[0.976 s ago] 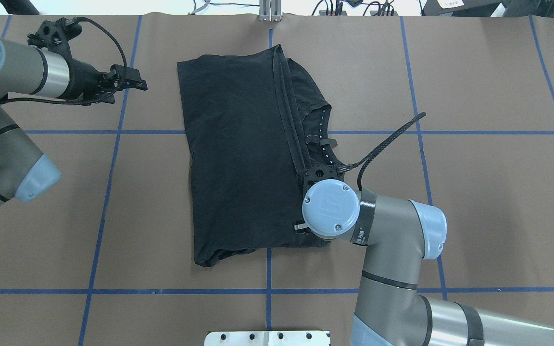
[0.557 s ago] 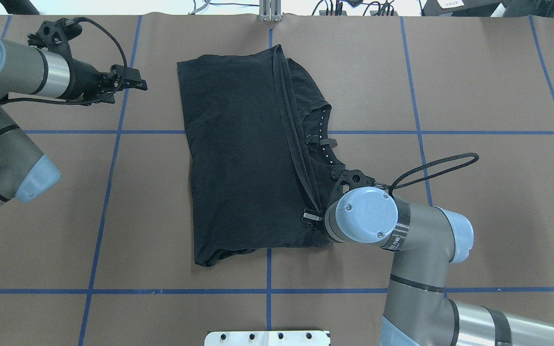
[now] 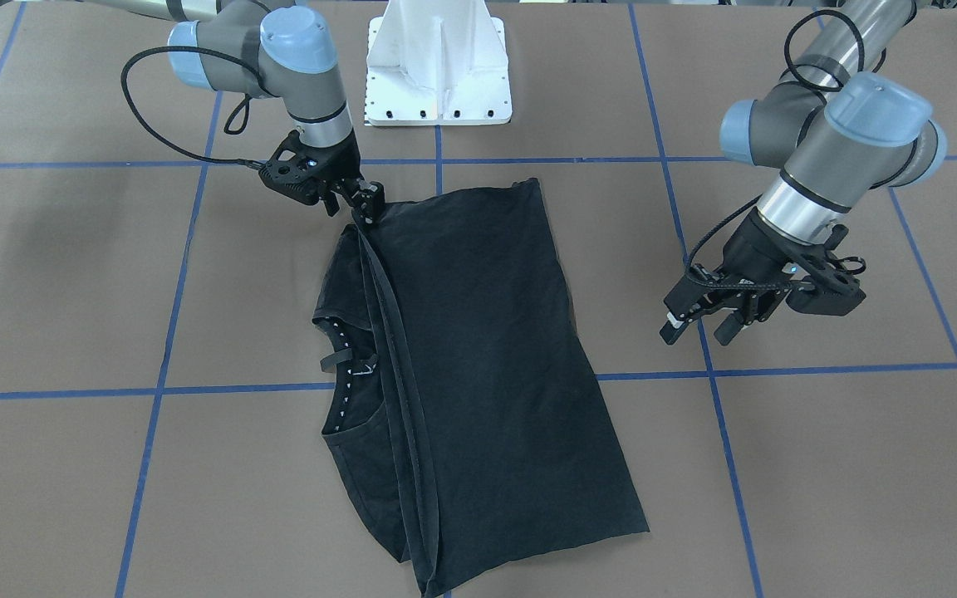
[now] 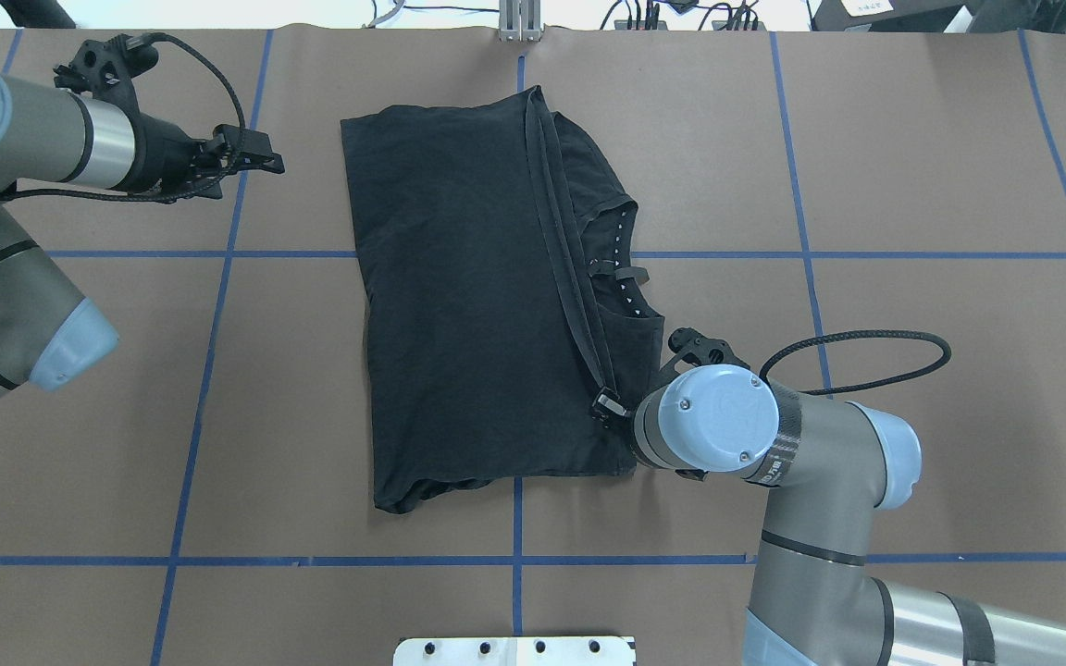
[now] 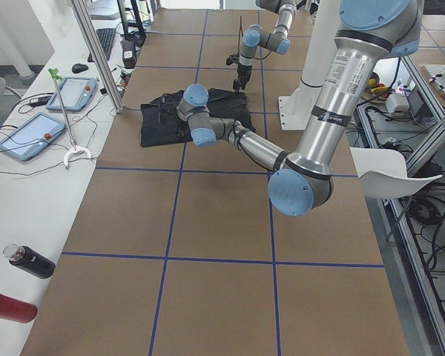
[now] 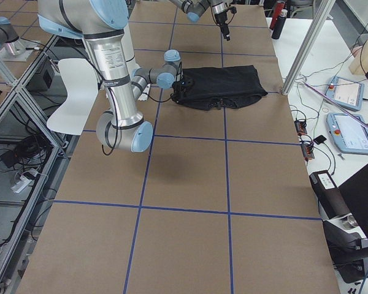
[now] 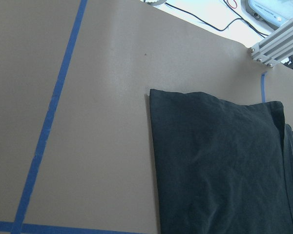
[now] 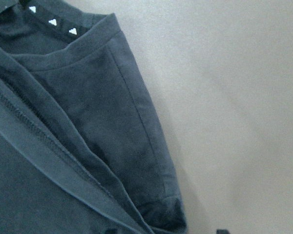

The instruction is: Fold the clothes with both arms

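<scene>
- Black T-shirt (image 4: 459, 305) folded lengthwise on the table (image 4: 912, 139) (collar exposed, right side).
- Right gripper (image 4: 609, 407) at its near corner: whether the jaws pinch it, cannot tell.
- Left gripper (image 3: 694, 334) jaws spread.

You have bright, even light from above; shadows on the table (image 3: 71, 465) are faint and soft. The right wrist view is slightly blurred close up, but the black T-shirt (image 4: 459, 305) shows its seams.

Bare table (image 4: 292, 370) flanks the T-shirt (image 4: 459, 305); right claw (image 4: 609, 407) crowds its corner.
</scene>
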Motion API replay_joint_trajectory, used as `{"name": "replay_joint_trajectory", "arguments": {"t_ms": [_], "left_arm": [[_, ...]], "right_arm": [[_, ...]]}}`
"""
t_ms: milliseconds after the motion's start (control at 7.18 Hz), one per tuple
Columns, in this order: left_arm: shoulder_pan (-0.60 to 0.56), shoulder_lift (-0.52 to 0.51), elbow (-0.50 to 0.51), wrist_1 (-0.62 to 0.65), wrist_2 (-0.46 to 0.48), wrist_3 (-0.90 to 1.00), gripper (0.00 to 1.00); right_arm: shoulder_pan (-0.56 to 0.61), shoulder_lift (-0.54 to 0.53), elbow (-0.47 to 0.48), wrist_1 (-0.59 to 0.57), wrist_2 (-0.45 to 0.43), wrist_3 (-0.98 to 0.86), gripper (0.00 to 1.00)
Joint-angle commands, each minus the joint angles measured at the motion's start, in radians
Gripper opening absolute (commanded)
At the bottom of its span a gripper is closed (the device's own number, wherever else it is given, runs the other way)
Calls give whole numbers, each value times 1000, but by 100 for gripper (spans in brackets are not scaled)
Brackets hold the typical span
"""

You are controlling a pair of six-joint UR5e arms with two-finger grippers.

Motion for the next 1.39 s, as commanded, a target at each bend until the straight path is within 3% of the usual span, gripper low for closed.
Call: {"name": "replay_joint_trajectory", "arguments": {"t_ms": [0,1254], "left_arm": [[2,0,-1,0,0,0,98],[9,0,-8,2,0,-8,98]], "right_arm": [[0,5,-4,3,-7,49,73],[9,16,-38,32,-7,75,74]]}}
